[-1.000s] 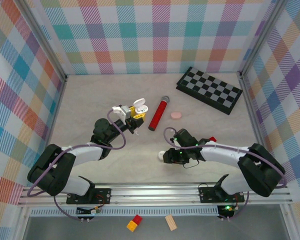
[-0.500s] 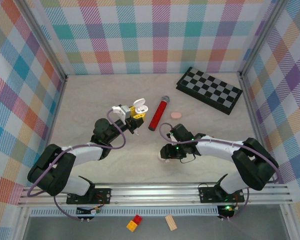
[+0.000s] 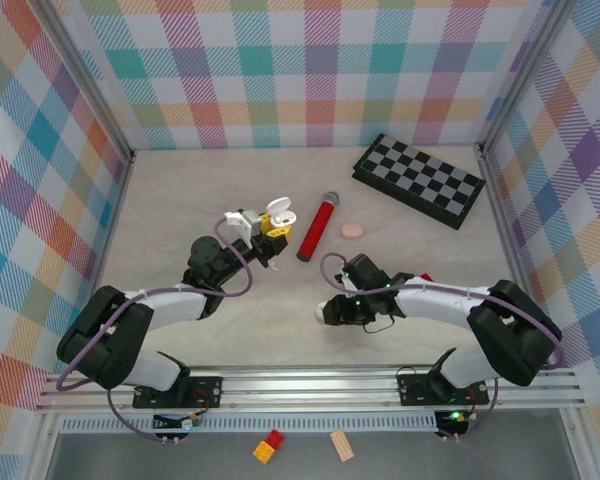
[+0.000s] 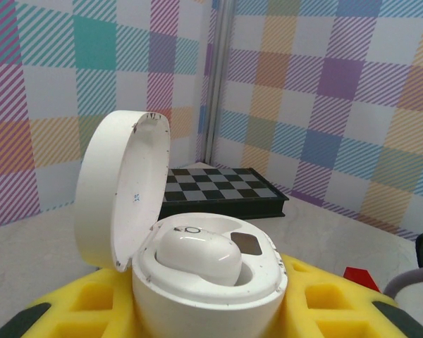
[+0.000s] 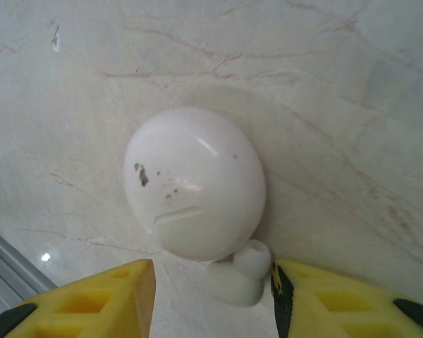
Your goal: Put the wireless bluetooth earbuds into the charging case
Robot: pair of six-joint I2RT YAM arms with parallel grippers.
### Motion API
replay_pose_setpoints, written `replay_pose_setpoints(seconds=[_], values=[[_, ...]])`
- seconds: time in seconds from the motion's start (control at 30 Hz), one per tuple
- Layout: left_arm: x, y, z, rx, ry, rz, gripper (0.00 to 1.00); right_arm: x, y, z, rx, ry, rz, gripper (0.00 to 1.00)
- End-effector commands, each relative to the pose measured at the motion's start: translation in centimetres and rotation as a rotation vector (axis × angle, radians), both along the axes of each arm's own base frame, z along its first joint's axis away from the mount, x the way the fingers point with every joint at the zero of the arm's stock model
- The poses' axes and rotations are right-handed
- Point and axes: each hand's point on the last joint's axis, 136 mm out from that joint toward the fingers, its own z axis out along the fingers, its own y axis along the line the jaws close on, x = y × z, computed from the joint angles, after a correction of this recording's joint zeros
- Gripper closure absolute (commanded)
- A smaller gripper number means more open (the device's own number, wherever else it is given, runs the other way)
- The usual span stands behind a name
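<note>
Earbud [image 5: 194, 183], white, lies on the tabletop [image 5: 338, 105] between the spread fingers of the right end effector [image 5: 213, 285]. A second earbud [image 4: 199, 257] sits inside the open-lidded charging case [image 4: 162, 296], which the left end effector [image 3: 267, 228] pinches.

The pale marbled table [image 3: 180, 200] carries a black-and-grey checkerboard [image 3: 420, 180] at the far right, a red microphone [image 3: 317, 227] mid-table, a pink disc [image 3: 352, 231] just beside it, and nearer, a white earbud [image 5: 195, 184], apparently resting on the surface.
</note>
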Motion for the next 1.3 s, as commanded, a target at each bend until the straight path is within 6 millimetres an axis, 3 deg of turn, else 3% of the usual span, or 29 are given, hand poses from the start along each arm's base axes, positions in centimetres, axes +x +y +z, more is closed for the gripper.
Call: replay_pose_setpoints(seconds=[0.0,0.2,0.37,0.67,0.87,1.07,1.27], values=[[0.5,0.2,1.4,-0.008,-0.037,0.012,0.71,-1.3,0.0,0.2,0.001,0.024,0.015,0.52],[0.5,0.1,1.2,-0.004,-0.03,0.006,0.71,-0.9,-0.5,1.8,-0.012,-0.034,0.002,0.52],[0.5,0.5,1.1,0.005,-0.024,0.02,0.71,0.0,-1.6,3.2,-0.12,-0.117,0.063,0.51],[0.9,4.7,1.2,0.023,-0.009,0.124,0.71,-0.2,-0.8,5.9,-0.481,-0.276,0.368,0.5],[1.1,5.8,1.5,0.052,0.003,0.143,0.73,-0.7,0.4,4.9,-0.639,-0.368,0.608,0.5],[1.7,6.7,1.7,0.048,0.013,0.166,0.73,-1.4,0.0,3.7,-0.784,-0.468,0.843,0.52],[1.8,6.6,2.0,0.037,0.01,0.158,0.73,-0.9,-0.2,2.4,-0.831,-0.524,0.942,0.54]])
